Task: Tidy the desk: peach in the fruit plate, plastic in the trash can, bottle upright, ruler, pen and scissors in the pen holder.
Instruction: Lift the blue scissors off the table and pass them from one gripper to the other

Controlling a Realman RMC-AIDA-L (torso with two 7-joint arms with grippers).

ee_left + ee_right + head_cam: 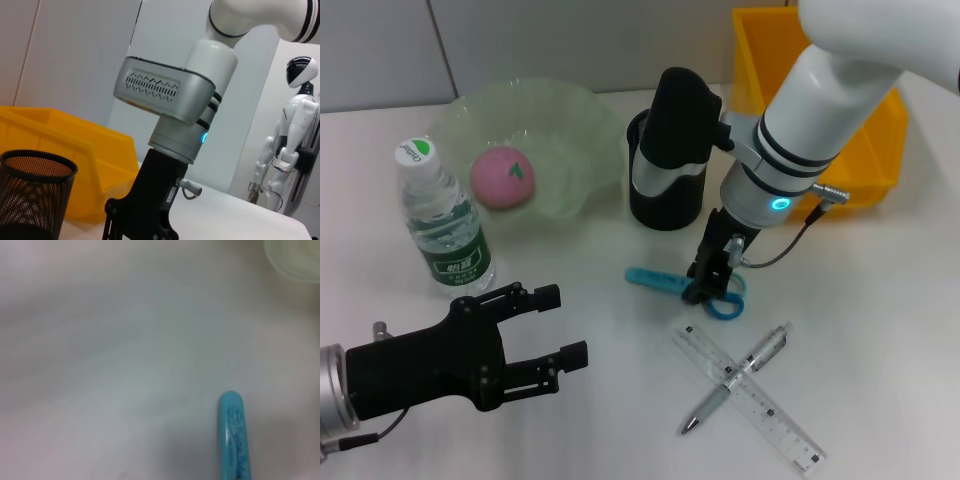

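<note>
right gripper (712, 285) closed down on the blue scissors (682, 286) lying on the desk (880, 330), pen holder (662, 190) just behind it; left gripper (552, 330) hung open, empty

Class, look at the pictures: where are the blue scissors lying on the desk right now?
In the head view the blue scissors lie flat on the desk, right of centre, just in front of the black pen holder, with the right gripper down at their handle end.
</note>
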